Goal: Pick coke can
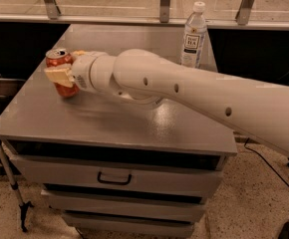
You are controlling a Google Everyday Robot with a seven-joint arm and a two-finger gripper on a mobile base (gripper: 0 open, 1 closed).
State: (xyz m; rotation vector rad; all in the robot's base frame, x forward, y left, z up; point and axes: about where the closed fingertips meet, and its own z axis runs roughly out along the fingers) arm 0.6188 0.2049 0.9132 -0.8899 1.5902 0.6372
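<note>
The coke can (60, 63) is red with a silver top and stands upright near the far left corner of the grey cabinet top (134, 118). My gripper (60, 76) is at the can, with its cream end lying across the can's front at mid-height. The can's lower part and top show around it. The white arm reaches in from the right, across the cabinet top. The can rests on the surface.
A clear water bottle (194, 34) with a white cap stands at the back right of the cabinet top. A sliver of the orange fruit (78, 53) shows behind my wrist. Drawers are below and a dark counter stands to the left.
</note>
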